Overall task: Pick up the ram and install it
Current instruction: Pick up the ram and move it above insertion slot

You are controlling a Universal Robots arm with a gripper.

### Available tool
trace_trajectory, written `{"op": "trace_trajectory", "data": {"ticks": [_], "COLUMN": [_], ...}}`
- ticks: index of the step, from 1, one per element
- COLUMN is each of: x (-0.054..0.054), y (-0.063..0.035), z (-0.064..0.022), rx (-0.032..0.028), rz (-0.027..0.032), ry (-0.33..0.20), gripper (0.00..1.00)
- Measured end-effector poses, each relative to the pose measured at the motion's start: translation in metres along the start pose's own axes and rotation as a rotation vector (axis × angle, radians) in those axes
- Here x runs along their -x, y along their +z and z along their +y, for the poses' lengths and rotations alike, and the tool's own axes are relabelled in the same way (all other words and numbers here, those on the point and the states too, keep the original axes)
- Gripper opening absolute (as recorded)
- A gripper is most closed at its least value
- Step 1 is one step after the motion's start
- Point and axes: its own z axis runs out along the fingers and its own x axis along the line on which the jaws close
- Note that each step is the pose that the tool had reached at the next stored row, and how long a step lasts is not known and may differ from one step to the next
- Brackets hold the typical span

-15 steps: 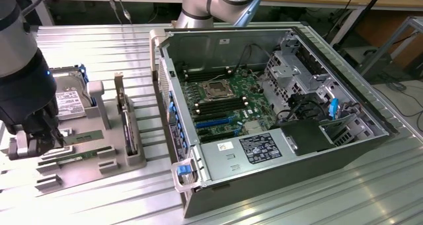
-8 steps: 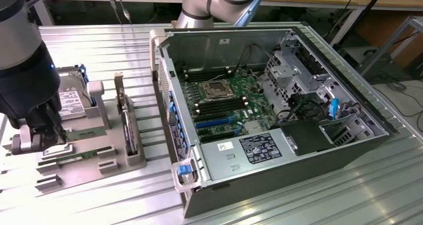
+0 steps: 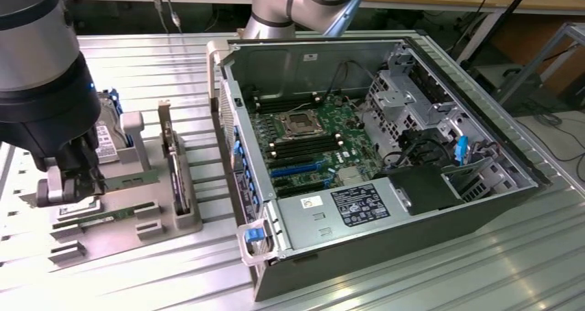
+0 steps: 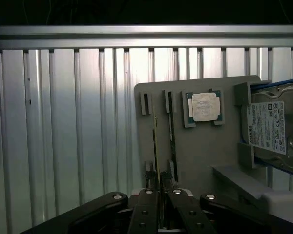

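So the end effector, a black two-finger unit on the grey robot arm, is down at the near edge of the parts tray. Its jaws are pinched in tight around the middle of the long, thin green ram stick, so it looks like a proper grip. From the wrist view you see the stick edge-on. It runs away from the fingers above the flat grey plastic tray, so it's up in the air, not sitting in the holder as far as I can tell.

Just beside it, another dark thin strip sits in a slot. Further along the tray there's a square silver processor chip in its own little pocket. Past that is the silver boxy hard drive with a white label, parked at the tray's edge.

In the exterior view the end effector hangs over that same tray on the exterior view's left, with an upright card standing next to it. The open black computer case lies well apart on the exterior view's right, with its green motherboard exposed. Everything sits on the ribbed aluminium worktop.
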Motion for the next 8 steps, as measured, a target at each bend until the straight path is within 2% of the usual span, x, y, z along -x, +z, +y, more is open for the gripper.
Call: {"op": "trace_trajectory", "data": {"ticks": [6,8], "x": [0.001,0.002], "y": [-0.0011,-0.0017], "z": [-0.0116,-0.018], "rx": [0.0006,0.0006], "rz": [0.0001,0.0], "ry": [0.0,0.0], "gripper": [0.14,0.14]}}
